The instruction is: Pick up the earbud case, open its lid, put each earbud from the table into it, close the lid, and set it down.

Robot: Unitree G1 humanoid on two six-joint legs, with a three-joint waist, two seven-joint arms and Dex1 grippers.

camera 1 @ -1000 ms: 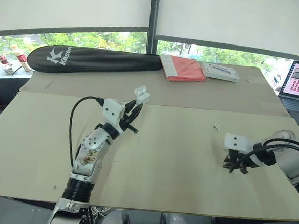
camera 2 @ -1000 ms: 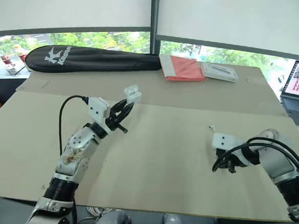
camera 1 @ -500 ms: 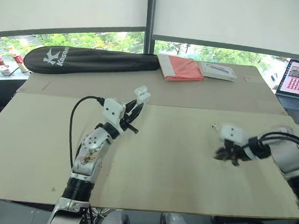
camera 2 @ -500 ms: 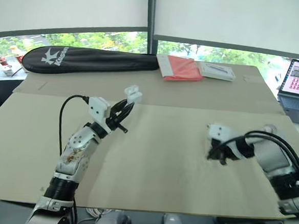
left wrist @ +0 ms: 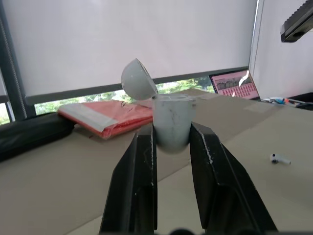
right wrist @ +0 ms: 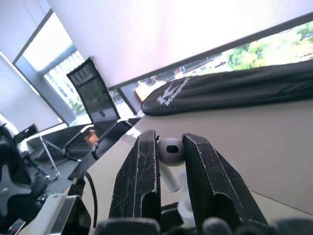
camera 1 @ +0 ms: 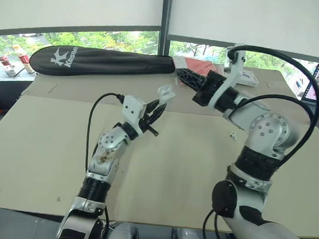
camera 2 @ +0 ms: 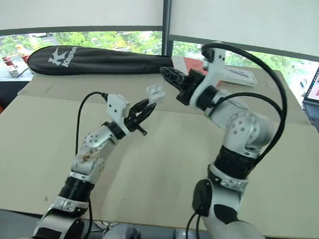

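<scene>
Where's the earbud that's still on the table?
The loose earbud lies on the table, right of centre, beside the right arm, apart from the earbud case in the left pincer.

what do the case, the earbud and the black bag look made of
Case: likely hard plastic, pale grey, smooth satin finish; faint marks on the shell.
Earbud: smooth whitish plastic, judging by its hard rounded shape.
Bag: probably woven synthetic fabric, matte black, with a printed white logo and soft edges.
</scene>
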